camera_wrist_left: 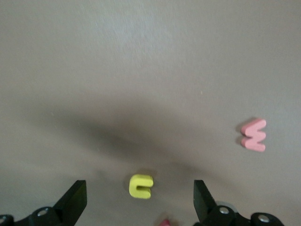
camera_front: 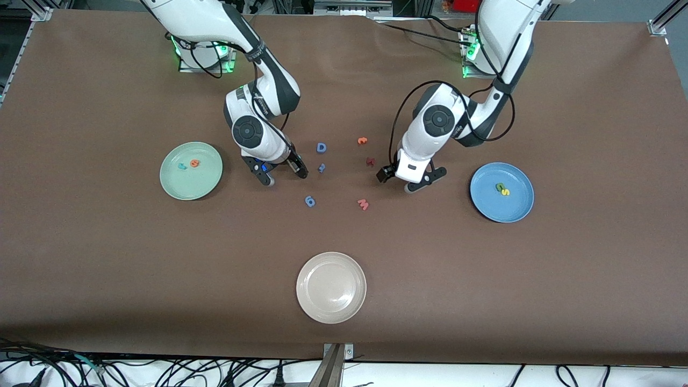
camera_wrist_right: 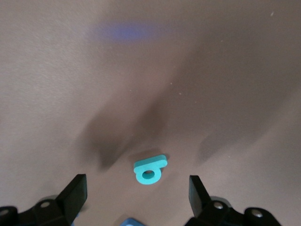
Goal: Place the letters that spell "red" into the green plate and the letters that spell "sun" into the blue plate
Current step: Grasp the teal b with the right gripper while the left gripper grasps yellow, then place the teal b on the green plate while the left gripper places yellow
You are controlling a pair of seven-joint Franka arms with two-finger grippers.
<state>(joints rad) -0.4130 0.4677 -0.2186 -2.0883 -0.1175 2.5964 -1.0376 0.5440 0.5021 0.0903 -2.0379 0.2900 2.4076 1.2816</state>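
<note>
Green plate [camera_front: 172,185] holding teal "r" [camera_front: 182,166], orange "e" [camera_front: 194,163]; blue plate [camera_front: 484,207] holding green "n" [camera_front: 499,187], yellow "s" [camera_front: 505,192]. Left to place: teal "d" [camera_wrist_right: 149,170] under right gripper [camera_wrist_right: 136,197], fingers spread; yellow "u" [camera_wrist_left: 140,186] under left gripper [camera_wrist_left: 140,200], fingers spread, nothing pinched.

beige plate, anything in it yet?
Empty. The beige plate shows only bare surface in the front view; no letters lie in it.

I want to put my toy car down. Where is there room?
Bare brown table lies on either side of the round whitish-beige plate. It is crowded between the two tools, around the blue capital D and pink foam w.
</note>
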